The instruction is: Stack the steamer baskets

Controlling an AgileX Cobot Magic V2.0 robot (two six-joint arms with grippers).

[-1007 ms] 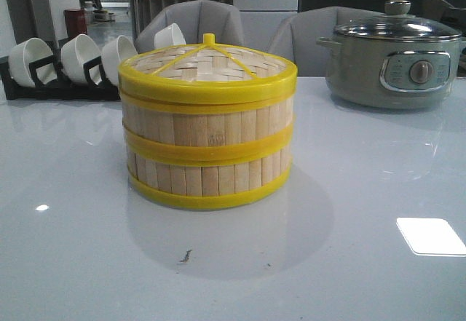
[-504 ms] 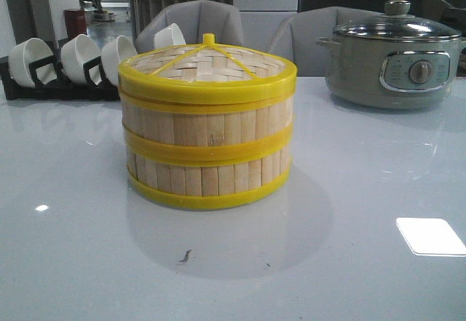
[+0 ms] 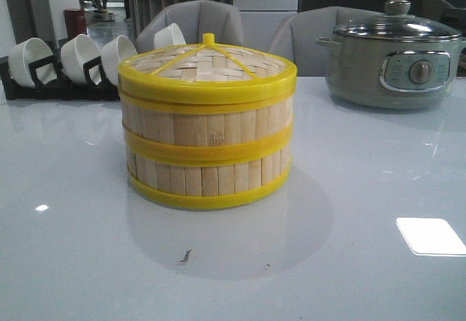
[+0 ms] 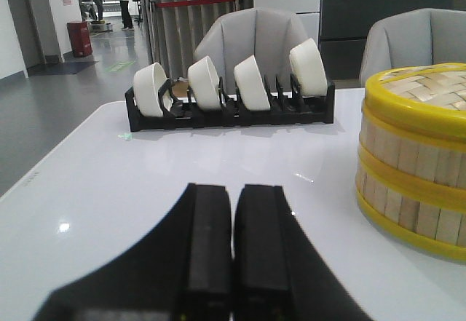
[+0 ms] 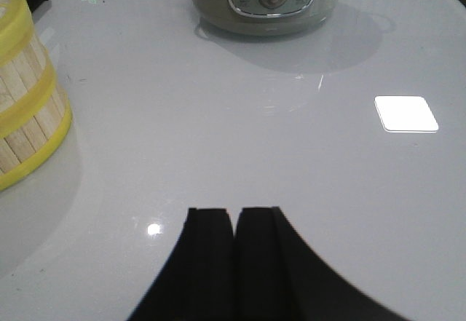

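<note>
Two steamer baskets [image 3: 207,150] stand stacked one on the other at the table's middle, bamboo slats with yellow rims. A woven, yellow-rimmed lid [image 3: 207,62] sits on top. The stack also shows in the left wrist view as the steamer baskets [image 4: 415,161] and in the right wrist view as the steamer baskets [image 5: 25,110]. My left gripper [image 4: 233,190] is shut and holds nothing, low over the table to the left of the stack. My right gripper [image 5: 234,213] is shut and holds nothing, to the right of the stack. Neither gripper shows in the front view.
A grey electric pot [image 3: 397,55] with a glass lid stands at the back right. A black rack [image 3: 62,84] holding several white bowls [image 4: 204,81] stands at the back left. Grey chairs [image 3: 193,19] stand behind the table. A bright light patch [image 3: 429,235] lies front right.
</note>
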